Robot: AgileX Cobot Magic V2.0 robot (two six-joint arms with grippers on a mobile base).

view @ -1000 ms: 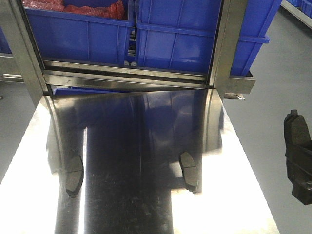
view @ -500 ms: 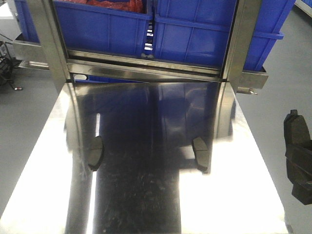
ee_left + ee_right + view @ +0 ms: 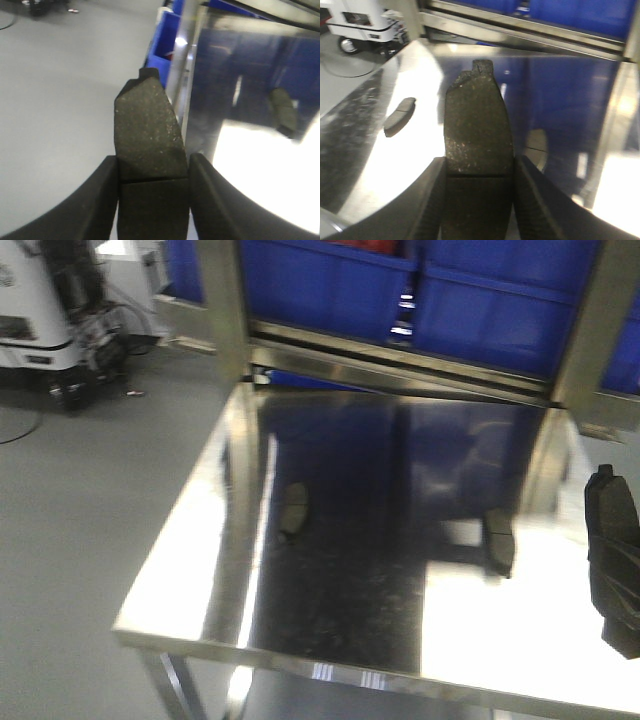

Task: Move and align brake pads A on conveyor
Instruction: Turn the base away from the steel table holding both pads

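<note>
Table (image 3: 330,640) farther right; brake pad (image 3: 610,515) lengthwise upright

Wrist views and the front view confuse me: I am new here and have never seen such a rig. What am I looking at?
This is a two-armed robot on a mobile base. The front view looks from its body onto a shiny steel table, where two brake pads lie apart, one left, one right; blue bins stand behind. Each wrist view comes from a camera on one arm, looking along that arm's grasping part. The left fingers clamp a third pad, and the right fingers clamp a fourth pad.
</note>
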